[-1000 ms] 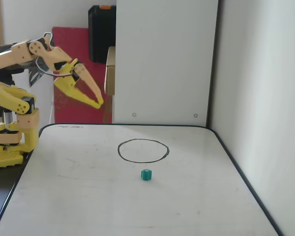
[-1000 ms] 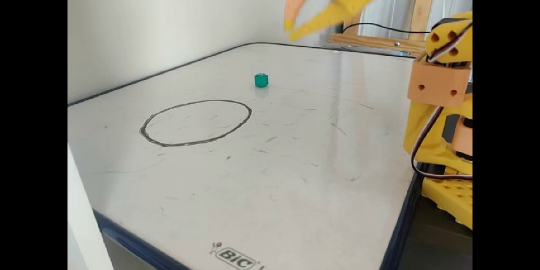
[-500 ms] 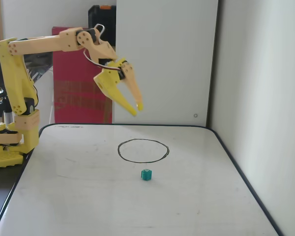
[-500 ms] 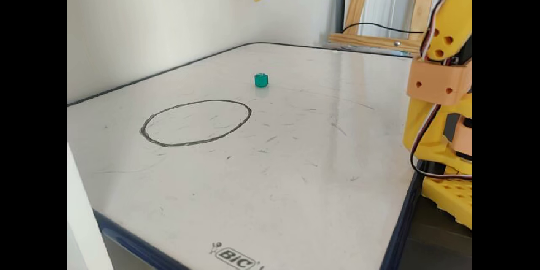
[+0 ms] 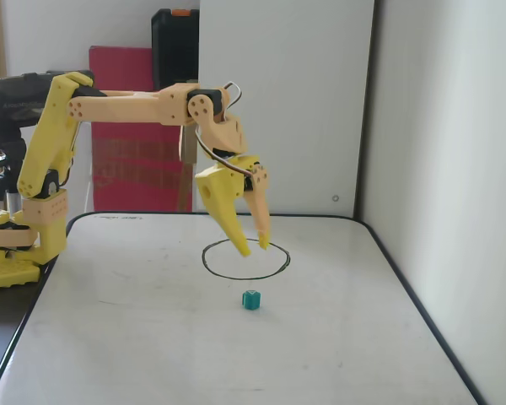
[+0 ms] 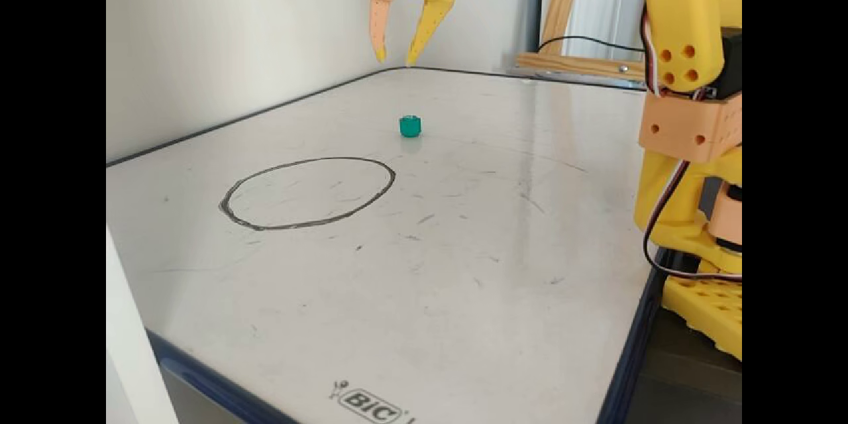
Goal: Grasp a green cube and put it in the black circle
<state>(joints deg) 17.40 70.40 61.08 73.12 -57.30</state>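
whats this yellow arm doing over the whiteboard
The yellow arm's gripper hangs open above the whiteboard, fingers pointing down, holding nothing. The green cube sits untouched on the board, just outside the black circle drawn on it. The circle is empty, so the pick-up has not begun.

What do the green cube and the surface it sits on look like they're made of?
The green cube: probably matte plastic, uniform teal with soft edges; too small to be sure. The surface: a glossy whiteboard, judging by its sheen, dark frame, printed BIC logo and marker smudges.
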